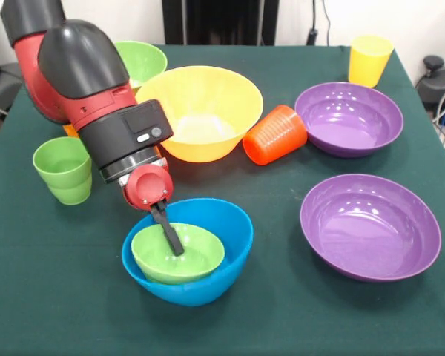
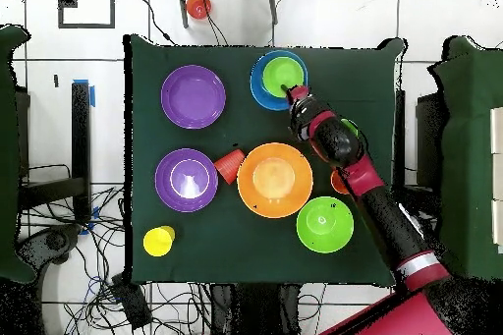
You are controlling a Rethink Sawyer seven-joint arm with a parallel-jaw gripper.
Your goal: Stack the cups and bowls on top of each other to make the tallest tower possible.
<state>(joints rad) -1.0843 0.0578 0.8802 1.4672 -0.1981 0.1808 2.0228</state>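
- Nearest the camera, at the lower centre of the front view, sits the blue bowl (image 1: 200,256) with the small green bowl (image 1: 178,254) nested inside it, tilted toward its left wall.
- Reaching down from the upper left, the gripper (image 1: 170,233) has a dark finger (image 1: 167,230) inside the small green bowl, against its inner surface near the back rim. Only one finger shows clearly, so I cannot tell whether the fingers are wide, narrow or pinching the rim.
- Directly under the fingertips lies that green bowl, with nothing between them; the next move turns on this contact, either a release and a straight lift out, or a lift with the bowl.
- Behind the blue bowl, at upper centre, stands the big orange-yellow bowl (image 1: 200,111), empty, with an orange cup (image 1: 274,135) lying on its side just beside it.
- Two purple bowls (image 1: 371,226) sit apart at the right, a yellow cup (image 1: 369,59) at upper right, a green cup (image 1: 63,169) at left, and another green bowl (image 1: 142,61) partly hidden behind the arm.
- Judging by this, the tower is barely begun: one nested pair.
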